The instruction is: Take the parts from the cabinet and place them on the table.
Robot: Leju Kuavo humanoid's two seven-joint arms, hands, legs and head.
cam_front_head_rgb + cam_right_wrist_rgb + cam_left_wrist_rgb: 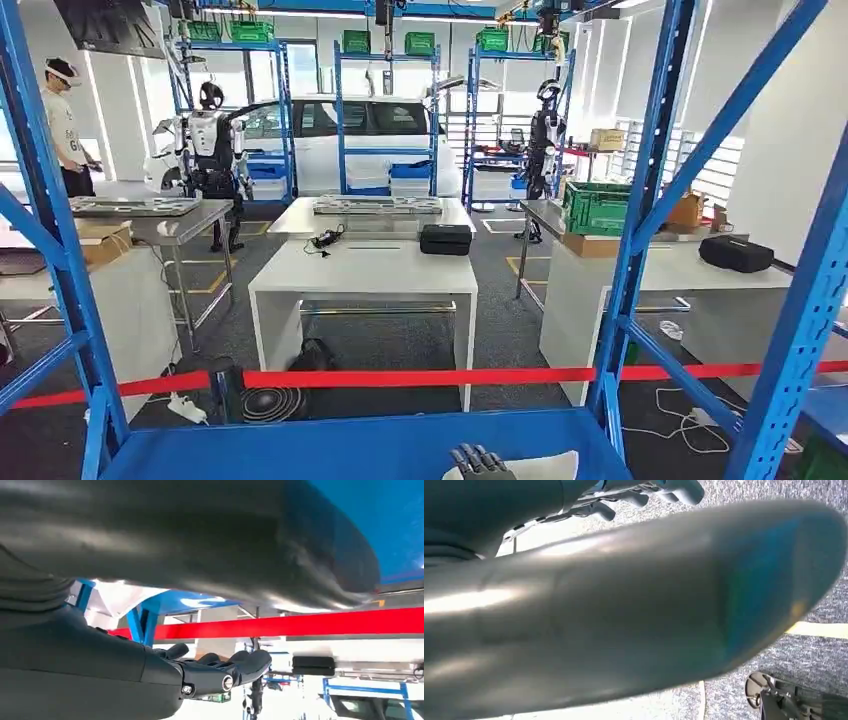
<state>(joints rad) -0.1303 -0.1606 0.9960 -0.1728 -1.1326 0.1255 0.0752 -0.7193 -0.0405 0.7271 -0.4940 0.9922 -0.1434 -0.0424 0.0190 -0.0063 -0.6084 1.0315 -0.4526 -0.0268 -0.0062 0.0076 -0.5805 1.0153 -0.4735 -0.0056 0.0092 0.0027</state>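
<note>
A pale, smooth part (535, 467) lies on the blue cabinet shelf (330, 445) at the bottom edge of the head view, long axis running left to right across the shelf, its tapered end toward the right. Dark fingers (478, 462) of a hand rest on its near-left portion; which hand this is cannot be told. In the left wrist view the left hand's own thumb, close to the camera, crosses the frame, rounded tip pointing away from the wrist, with the fingers alongside it — whether anything is gripped cannot be told. In the right wrist view the right hand's fingers extend beside its own dark thumb, together and gently curled; its hold is likewise unclear. Beyond the blue rack uprights (640, 210) — a red barrier tape (420, 378), a white table (365, 270) carrying a black case (445, 239), a green crate (596, 207), a white car (350, 135), two standing humanoid robots (210, 140) and a person (65, 120) at far left. Grey carpet floor (500, 320).
</note>
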